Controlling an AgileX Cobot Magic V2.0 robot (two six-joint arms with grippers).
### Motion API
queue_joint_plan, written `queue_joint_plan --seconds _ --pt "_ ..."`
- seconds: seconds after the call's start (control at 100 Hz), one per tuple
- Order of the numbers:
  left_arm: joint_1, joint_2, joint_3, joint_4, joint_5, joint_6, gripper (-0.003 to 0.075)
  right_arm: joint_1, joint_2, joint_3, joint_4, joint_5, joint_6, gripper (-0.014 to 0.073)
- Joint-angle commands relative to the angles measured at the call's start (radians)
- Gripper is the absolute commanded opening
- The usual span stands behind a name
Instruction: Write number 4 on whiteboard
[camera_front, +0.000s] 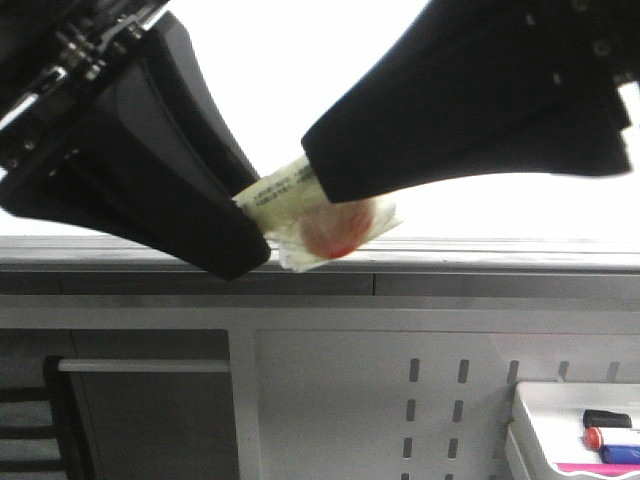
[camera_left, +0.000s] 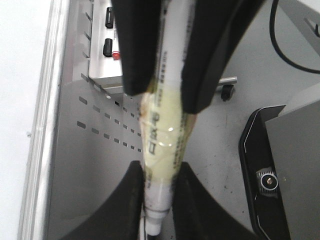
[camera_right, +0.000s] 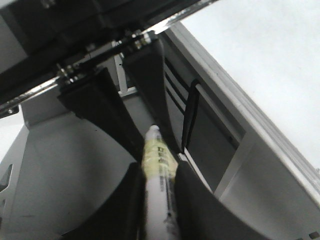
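Both hands, left hand (camera_front: 240, 235) and right hand (camera_front: 325, 175), pinch the marker (camera_front: 300, 205) before the whiteboard (camera_front: 300, 60).

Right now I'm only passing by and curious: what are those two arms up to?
Both grippers are on one marker pen, which is wrapped in yellowish tape. The left gripper and the right gripper meet at it in front of the whiteboard, each with its fingers closed around the barrel, as if handing it over or pulling a cap. No strokes show on the visible part of the board, so the number looks not yet written. Spare markers lie in a tray at lower right.
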Motion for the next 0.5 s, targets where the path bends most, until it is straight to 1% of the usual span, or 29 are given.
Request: queue_joint_plan --seconds 0.0,0.04,0.23,0.28,0.3,0.33,0.37,0.38,0.4,0.44,0.46,0.47,0.49 --pt "-0.010 -0.026 -0.024 -0.051 -0.034 -0.016 -0.0020 -0.002 0.004 -0.033 -0.003 -0.049 -0.010 -0.0038" --pt "-0.010 -0.026 -0.024 -0.051 -0.034 -0.016 -0.0020 -0.002 0.007 -0.033 -0.003 -0.049 -0.010 -0.0074" --pt "-0.010 -0.026 -0.024 -0.072 -0.034 -0.024 -0.0015 -0.002 0.008 -0.033 -0.003 -0.065 -0.010 -0.0072" --pt "-0.010 -0.026 -0.024 -0.088 -0.034 -0.024 0.0019 -0.002 0.008 -0.033 -0.003 -0.065 -0.010 -0.0072" --pt "-0.010 -0.026 -0.024 -0.095 -0.034 -0.024 0.0057 -0.002 0.008 -0.033 -0.003 -0.065 -0.010 -0.0072" --pt "-0.010 -0.026 -0.024 -0.100 -0.034 -0.024 0.0093 -0.002 0.008 -0.033 -0.003 -0.065 -0.010 -0.0072" --pt "-0.010 -0.026 -0.024 -0.102 -0.034 -0.029 0.0185 -0.003 0.008 -0.033 -0.003 -0.065 -0.010 -0.0072" --pt "-0.010 -0.026 -0.024 -0.102 -0.034 -0.037 0.0221 -0.003 0.008 -0.033 -0.003 -0.065 -0.010 -0.0072" --pt "-0.010 -0.026 -0.024 -0.102 -0.034 -0.048 0.0257 -0.003 0.008 -0.033 -0.003 -0.065 -0.010 -0.0072" --pt "-0.010 -0.026 -0.024 -0.102 -0.037 -0.071 0.0383 -0.003 0.008 -0.033 -0.003 -0.065 -0.010 -0.0072" --pt "-0.010 -0.026 -0.024 -0.102 -0.037 -0.080 0.0430 -0.003 0.008 -0.033 -0.003 -0.065 -0.010 -0.0072" --pt "-0.010 -0.028 -0.024 -0.102 -0.037 -0.082 0.0430 -0.003 0.008 -0.033 -0.003 -0.065 -0.010 -0.0072" --pt "-0.010 -0.030 -0.024 -0.102 -0.037 -0.087 0.0470 -0.003 0.008 -0.033 -0.003 -0.065 -0.010 -0.0072"
